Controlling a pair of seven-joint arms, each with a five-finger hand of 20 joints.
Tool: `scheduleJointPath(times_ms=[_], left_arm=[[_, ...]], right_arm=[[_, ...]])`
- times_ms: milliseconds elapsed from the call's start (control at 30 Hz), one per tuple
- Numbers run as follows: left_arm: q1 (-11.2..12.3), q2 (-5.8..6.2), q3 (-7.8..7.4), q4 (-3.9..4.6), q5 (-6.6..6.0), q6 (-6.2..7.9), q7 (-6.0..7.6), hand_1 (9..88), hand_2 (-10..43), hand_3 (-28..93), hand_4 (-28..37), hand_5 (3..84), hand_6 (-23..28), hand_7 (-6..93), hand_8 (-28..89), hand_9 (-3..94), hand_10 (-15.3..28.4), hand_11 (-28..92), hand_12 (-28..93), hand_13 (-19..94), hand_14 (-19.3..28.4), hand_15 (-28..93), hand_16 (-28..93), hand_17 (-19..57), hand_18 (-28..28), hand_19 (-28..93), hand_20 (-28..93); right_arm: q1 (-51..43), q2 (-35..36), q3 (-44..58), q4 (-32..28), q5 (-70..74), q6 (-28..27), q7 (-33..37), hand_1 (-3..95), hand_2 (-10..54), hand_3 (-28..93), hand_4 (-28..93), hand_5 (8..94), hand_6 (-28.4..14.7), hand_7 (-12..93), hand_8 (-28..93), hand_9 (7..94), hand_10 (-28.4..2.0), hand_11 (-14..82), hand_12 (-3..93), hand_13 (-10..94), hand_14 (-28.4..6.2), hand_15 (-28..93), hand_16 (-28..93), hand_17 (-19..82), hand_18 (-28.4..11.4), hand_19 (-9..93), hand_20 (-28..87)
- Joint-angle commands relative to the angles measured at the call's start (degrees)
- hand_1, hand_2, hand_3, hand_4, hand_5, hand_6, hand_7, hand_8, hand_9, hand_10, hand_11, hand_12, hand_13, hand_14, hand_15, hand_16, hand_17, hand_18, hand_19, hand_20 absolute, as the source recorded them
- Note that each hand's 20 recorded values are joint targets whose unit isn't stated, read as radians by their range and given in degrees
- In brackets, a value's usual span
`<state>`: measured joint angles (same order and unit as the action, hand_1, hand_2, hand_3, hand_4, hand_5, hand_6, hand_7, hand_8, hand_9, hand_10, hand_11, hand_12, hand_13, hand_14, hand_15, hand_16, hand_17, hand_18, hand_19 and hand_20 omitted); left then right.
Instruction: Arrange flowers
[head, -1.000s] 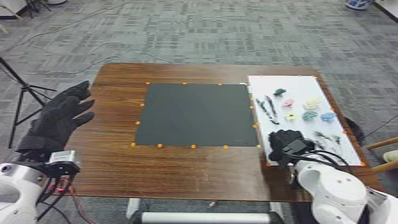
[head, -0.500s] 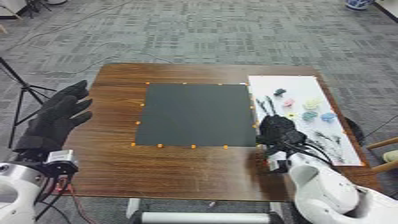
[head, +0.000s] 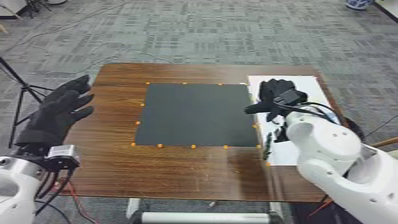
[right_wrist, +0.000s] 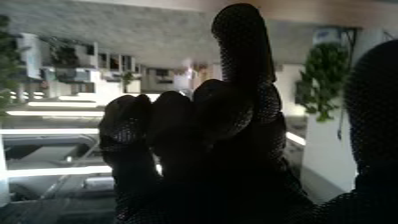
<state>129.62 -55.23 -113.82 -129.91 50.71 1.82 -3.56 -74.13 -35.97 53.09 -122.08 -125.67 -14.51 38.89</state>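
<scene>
From my seat I look down on the brown table (head: 187, 172) through the head camera, and my right hand (head: 281, 96) is over the far part of the white sheet (head: 284, 158). What I can make out of the task's pieces is a narrow dark piece (head: 269, 141) lying on the sheet, close to the edge that faces the dark mat (head: 197, 115). It looks nearly black, thin and long, with a slightly ragged outline, and it runs roughly along that edge. Just beside it, toward my arm, there is a second dark patch (head: 282, 133), partly hidden, so I can't tell its full shape. My right hand and forearm cover much of the rest of the sheet.

My right hand is nearly closed, though in the wrist view one finger (right_wrist: 242, 50) stands straight, the others bend softly, and the thumb (right_wrist: 380, 100) is well apart from them. I see nothing gripped in it. It does not touch the sheet.

My left hand (head: 55, 112) is at the table's left side, open, its fingers extended and pointing away from me. The mat lies flat between my two hands, with small orange marks (head: 194, 146) around its border.
</scene>
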Motion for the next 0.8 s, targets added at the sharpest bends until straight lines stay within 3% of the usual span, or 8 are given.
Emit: scheduleJointPath(times_ms=[33,200,533,800], left_arm=[[1.3,-0.92,-0.41,-0.26,0.01,-0.26,-0.40,25.5,-6.2,66,-28.3,18.6,1.4,20.8,-10,12.8,8.1,18,20,4,11.2,40,-5,-12.2,18.2,38,12],[0.8,-0.40,0.42,0.02,0.11,-0.60,-0.19,25.5,-6.2,66,-28.3,18.6,1.3,20.8,-10,12.8,8.1,18,20,4,11.2,41,-5,-12.3,18.2,37,12],[1.2,-0.15,0.23,0.12,-0.05,-0.55,-0.17,25.5,-6.5,66,-28.3,18.4,1.2,20.9,-10,12.7,8.0,17,20,4,11.3,40,-5,-12.2,18.2,37,12],[0.9,-0.05,0.43,0.20,-0.10,-0.74,-0.51,25.7,-6.3,66,-28.3,18.4,1.2,20.9,-10,12.7,8.0,18,20,4,11.3,40,-5,-12.3,18.2,38,12]], right_arm=[[-6.4,2.6,0.9,1.0,2.9,-8.9,-0.8,16.3,-9.5,67,-28,82.6,-0.2,46,-7,77.9,-11.2,62.3,56.2,71,-12.9,82,47,36,-24.3,91,51],[-7.3,1.6,-0.4,1.9,2.8,-12.2,-0.4,14.2,-9.5,68,-28,83.4,-0.1,46,-7,78.6,-11.3,62.4,56.8,71,-13.1,82,48,36,-24.8,92,51],[-6.7,1.6,-4.5,3.5,1.8,-13.8,1.0,13.6,-9.5,72,-28,83.1,-0.3,46,-7,77.7,-11.6,62.1,57.0,71,-13.2,82,49,36,-24.9,91,51],[-4.0,-0.4,-11.3,5.8,-1.6,-16.2,3.4,29.6,-9.5,79,-28,81.8,0.3,46,-5,77.0,-10.8,62.0,56.6,71,-12.3,81,48,36,-24.3,91,50]])
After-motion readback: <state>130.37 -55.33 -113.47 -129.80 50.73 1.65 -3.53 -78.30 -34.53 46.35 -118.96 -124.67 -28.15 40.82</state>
